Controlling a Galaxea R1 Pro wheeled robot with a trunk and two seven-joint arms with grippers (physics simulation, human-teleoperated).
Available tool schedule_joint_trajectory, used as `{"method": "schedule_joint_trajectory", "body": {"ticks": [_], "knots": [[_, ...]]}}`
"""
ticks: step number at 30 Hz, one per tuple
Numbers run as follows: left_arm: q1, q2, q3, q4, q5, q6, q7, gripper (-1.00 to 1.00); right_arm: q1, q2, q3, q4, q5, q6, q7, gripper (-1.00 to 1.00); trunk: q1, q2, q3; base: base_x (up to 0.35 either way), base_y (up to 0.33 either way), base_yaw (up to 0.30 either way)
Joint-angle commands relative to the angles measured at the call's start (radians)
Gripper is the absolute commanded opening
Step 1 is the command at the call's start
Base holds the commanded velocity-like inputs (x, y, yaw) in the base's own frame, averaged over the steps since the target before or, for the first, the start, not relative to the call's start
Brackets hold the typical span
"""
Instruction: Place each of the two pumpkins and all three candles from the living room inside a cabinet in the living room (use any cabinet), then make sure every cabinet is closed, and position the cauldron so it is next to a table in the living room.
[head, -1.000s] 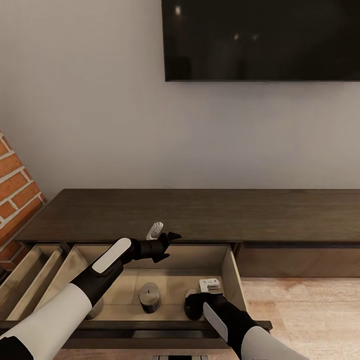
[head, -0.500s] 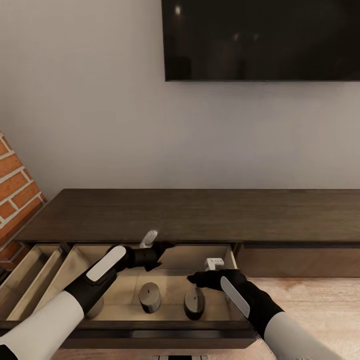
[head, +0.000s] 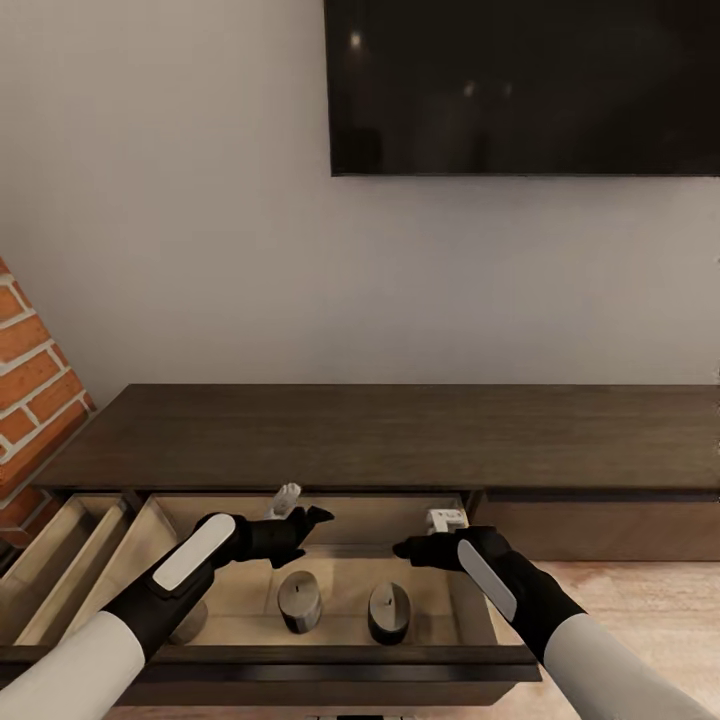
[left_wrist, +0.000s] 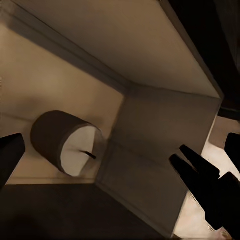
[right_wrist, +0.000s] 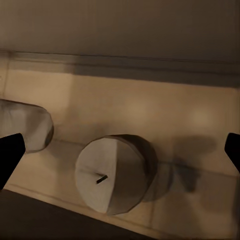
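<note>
Head view: the cabinet has a drawer pulled out with three candles standing inside. The left gripper and right gripper hover above them, fingers spread, holding nothing.

Left wrist view: one candle near the drawer corner.

Right wrist view: two candles, fingers wide apart.

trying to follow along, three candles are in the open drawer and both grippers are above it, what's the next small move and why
Probably draw both arms back clear of the drawer. Three candles already rest inside, and the left gripper and right gripper hover open and empty, so nothing needs holding before it is pushed shut.
</note>
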Motion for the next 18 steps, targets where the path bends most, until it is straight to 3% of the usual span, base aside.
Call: {"method": "schedule_joint_trajectory", "body": {"ticks": [1, 8, 9, 10, 18], "knots": [[0.006, 0.006, 0.000, -0.006, 0.000, 0.000, 0.002, 1.00, 0.000, 0.001, 0.001, 0.000, 0.000, 0.000, 0.000, 1.00, 0.000, 0.000, 0.004, 0.000, 0.000, 0.000], [0.021, 0.028, -0.014, -0.045, 0.000, 0.022, 0.037, 1.00, 0.000, 0.000, 0.002, 0.000, -0.001, 0.001, -0.001, 1.00, -0.027, 0.048, 0.026, 0.000, 0.000, 0.000], [0.021, 0.028, -0.016, -0.050, 0.000, 0.037, 0.101, 1.00, 0.000, 0.000, 0.002, 0.000, -0.001, 0.001, -0.001, 1.00, -0.030, 0.055, 0.029, 0.000, 0.000, 0.000], [0.021, 0.028, -0.018, -0.051, 0.000, 0.044, 0.116, 1.00, 0.000, 0.000, 0.002, 0.000, -0.001, 0.001, -0.001, 1.00, -0.034, 0.062, 0.032, 0.000, 0.000, 0.000], [0.021, 0.027, -0.023, -0.057, 0.000, 0.057, 0.146, 1.00, 0.000, -0.001, 0.002, 0.011, -0.001, 0.002, -0.001, 1.00, -0.065, 0.118, 0.057, 0.000, 0.000, 0.000]]}}
